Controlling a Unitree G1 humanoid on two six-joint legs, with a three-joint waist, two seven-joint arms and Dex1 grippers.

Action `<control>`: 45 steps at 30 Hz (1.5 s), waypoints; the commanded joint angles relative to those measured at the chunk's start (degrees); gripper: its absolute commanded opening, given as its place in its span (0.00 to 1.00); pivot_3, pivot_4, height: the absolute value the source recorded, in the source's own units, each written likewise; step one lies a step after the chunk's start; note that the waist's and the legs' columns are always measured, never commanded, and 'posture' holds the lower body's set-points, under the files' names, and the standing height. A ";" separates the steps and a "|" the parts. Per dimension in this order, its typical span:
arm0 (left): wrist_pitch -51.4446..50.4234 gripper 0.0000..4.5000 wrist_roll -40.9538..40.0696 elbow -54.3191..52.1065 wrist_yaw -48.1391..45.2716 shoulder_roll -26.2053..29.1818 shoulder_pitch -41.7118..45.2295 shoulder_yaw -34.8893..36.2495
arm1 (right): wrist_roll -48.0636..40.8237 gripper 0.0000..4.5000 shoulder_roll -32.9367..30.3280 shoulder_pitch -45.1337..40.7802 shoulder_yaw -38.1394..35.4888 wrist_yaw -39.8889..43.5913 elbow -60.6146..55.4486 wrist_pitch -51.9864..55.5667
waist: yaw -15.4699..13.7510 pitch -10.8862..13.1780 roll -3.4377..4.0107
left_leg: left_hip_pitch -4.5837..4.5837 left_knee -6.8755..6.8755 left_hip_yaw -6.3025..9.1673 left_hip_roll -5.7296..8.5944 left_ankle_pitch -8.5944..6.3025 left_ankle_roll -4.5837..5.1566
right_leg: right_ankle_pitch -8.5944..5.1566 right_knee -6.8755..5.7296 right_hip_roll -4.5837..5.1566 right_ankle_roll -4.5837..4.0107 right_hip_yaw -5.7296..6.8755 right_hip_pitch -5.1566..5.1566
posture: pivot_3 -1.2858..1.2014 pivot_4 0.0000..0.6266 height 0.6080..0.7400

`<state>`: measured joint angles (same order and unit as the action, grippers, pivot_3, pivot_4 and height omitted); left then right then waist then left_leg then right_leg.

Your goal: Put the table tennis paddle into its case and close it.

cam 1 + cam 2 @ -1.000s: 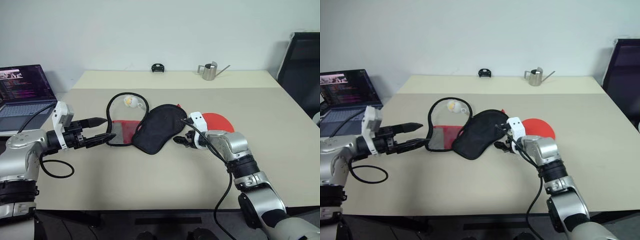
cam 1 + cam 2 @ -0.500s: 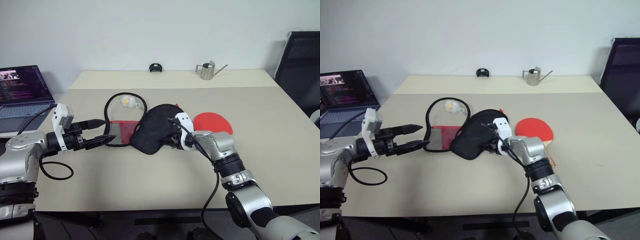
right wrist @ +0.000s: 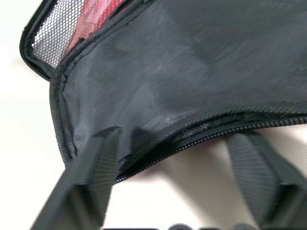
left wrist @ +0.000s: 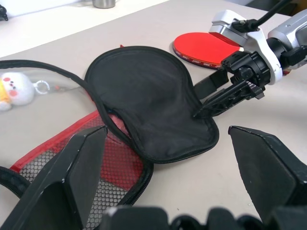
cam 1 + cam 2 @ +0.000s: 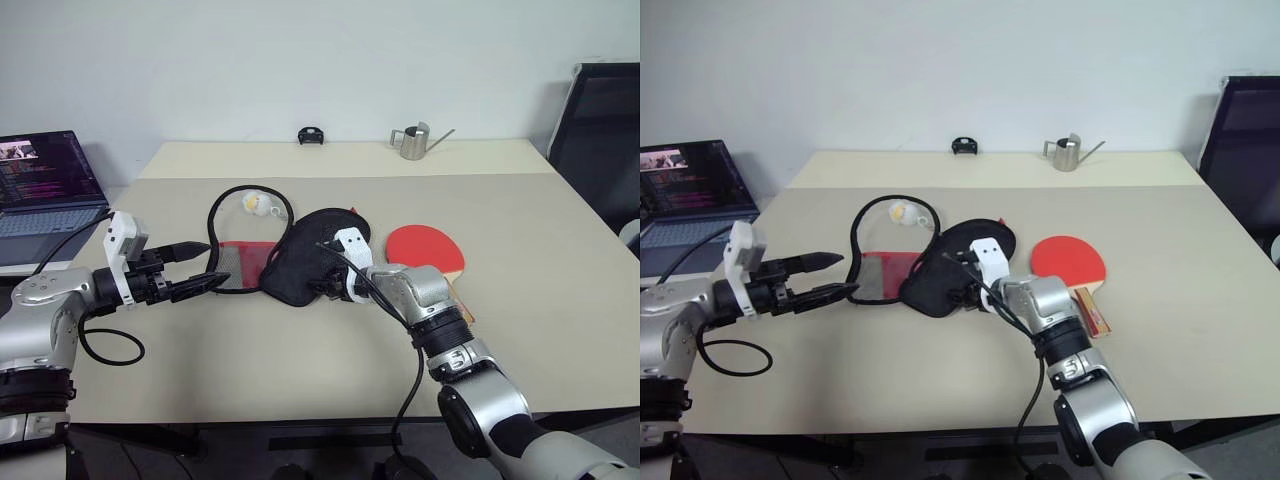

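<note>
The paddle is lying red face up on the table, just right of the case, which is lying unzipped, black flap over red mesh. My right gripper is straddling the flap's near edge, fingers apart, not yet clamping. My left gripper is hovering open at the case's left end.

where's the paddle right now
In the head views the paddle lies flat on the table, red face up, just right of the open case and behind the right gripper's arm.
</note>
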<state>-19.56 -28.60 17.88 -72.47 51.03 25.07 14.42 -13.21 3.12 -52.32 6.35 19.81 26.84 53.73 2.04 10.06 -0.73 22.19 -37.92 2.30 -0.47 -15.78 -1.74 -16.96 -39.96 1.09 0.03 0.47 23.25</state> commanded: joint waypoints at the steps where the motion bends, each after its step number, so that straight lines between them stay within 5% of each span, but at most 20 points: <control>1: 0.63 0.99 -0.34 -2.28 0.59 0.25 -0.23 1.32 | -0.28 0.51 0.59 0.03 -0.14 -0.12 -2.87 0.48 | 0.00 0.00 0.00 | 0.00 0.00 0.00 0.00 0.00 0.00 | 0.00 0.00 0.00 0.00 0.00 0.00 | 0.52 0.24 1.00; 8: 0.37 0.99 -0.62 -4.59 1.42 -0.42 -1.77 1.05 | -3.91 0.01 2.32 0.21 -6.85 -3.39 -3.92 7.08 | -0.02 0.00 0.00 | 0.01 0.01 0.01 -0.01 0.00 0.00 | 0.00 0.00 0.00 0.00 0.00 0.00 | 0.52 0.24 1.00; 22: -0.14 0.99 -1.09 -7.38 2.34 -1.37 -2.99 0.78 | -5.19 0.01 -6.61 0.01 -9.00 -1.33 -3.72 12.95 | -0.29 -0.01 -0.02 | 0.04 0.01 0.01 0.01 0.00 0.00 | 0.00 0.03 0.01 0.00 0.02 -0.01 | 0.52 0.24 1.00; 32: -0.78 0.99 -0.34 -8.03 1.85 -2.92 0.32 -2.31 | -1.32 0.01 -20.00 -5.18 -0.19 10.02 2.19 8.37 | -0.11 0.01 -0.05 | 0.17 -0.02 0.05 0.02 0.00 0.01 | 0.00 0.07 -0.01 0.00 0.07 0.03 | 0.52 0.24 1.00; 45: -1.37 0.99 -0.08 -8.15 1.93 -3.68 2.17 -4.09 | 5.22 0.01 -21.84 -11.64 4.64 16.43 12.52 -1.84 | 0.12 0.07 -0.14 | 0.22 -0.02 0.04 0.01 0.00 0.00 | 0.00 0.08 -0.01 0.00 0.06 0.07 | 0.52 0.24 1.00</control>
<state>-20.98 -28.47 11.45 -70.60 47.15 26.11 10.12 -8.89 -18.58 -62.17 10.80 35.50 39.13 53.84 2.16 10.13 -0.87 22.42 -37.94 2.34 -0.46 -15.78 -1.74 -16.96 -39.88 1.08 0.02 0.53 23.32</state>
